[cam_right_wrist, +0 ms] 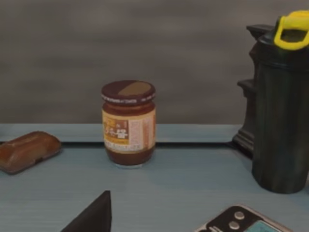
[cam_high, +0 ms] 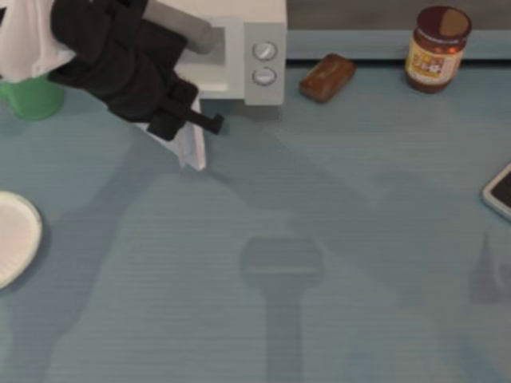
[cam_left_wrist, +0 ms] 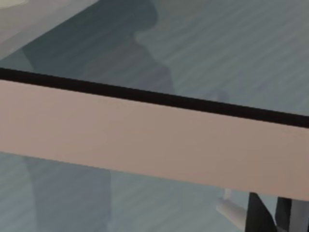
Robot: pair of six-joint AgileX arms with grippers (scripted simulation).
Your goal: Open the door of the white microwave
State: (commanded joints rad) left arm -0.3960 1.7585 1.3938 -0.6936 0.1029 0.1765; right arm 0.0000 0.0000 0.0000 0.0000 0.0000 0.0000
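Note:
The white microwave (cam_high: 254,16) stands at the back of the table, its knob panel (cam_high: 264,64) facing forward. Its door (cam_high: 194,148) is swung out toward the front and shows nearly edge-on. My left gripper (cam_high: 209,121) sits at the door's free edge, shut on the thin white handle (cam_left_wrist: 231,209). In the left wrist view the door's edge (cam_left_wrist: 145,135) fills the picture as a wide pale band, with my left gripper (cam_left_wrist: 276,218) low in the corner. My right gripper (cam_right_wrist: 102,216) is parked off the top view's right side, facing the jar.
A green cup (cam_high: 32,97) stands behind my left arm and a white plate (cam_high: 12,235) lies at the left edge. Bread (cam_high: 327,77), a brown jar (cam_high: 437,48) and a phone (cam_high: 499,190) lie to the right. A dark bottle (cam_right_wrist: 280,111) stands near my right gripper.

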